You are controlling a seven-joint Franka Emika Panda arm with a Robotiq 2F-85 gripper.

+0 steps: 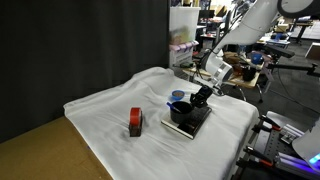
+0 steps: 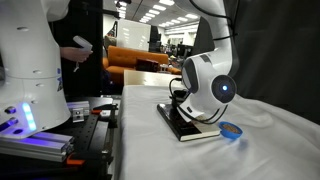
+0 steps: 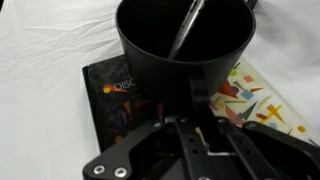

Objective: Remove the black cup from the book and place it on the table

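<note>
White arm (image 2: pixel 214 35) comes down from the top. Its round wrist housing (image 2: pixel 215 90), with a blue-lit ring, hides most of the gripper (image 2: pixel 184 106), so jaw state is unreadable here. The book (image 2: pixel 197 128) lies flat directly under the gripper on the table (image 2: pixel 275 150). The blue round bowl (image 2: pixel 231 131) sits near the gripper, just beside the book. A white machine base (image 2: pixel 28 70) stands well apart from the gripper.

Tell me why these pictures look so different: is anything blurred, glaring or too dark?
Wrist view: the black cup sits so close that its inside is nearly featureless; the gripper below looks dark and soft; the cloth on the table is washed out. In an exterior view, a white robot base looms large near the lens. In an exterior view, the dark curtain swallows detail.
</note>
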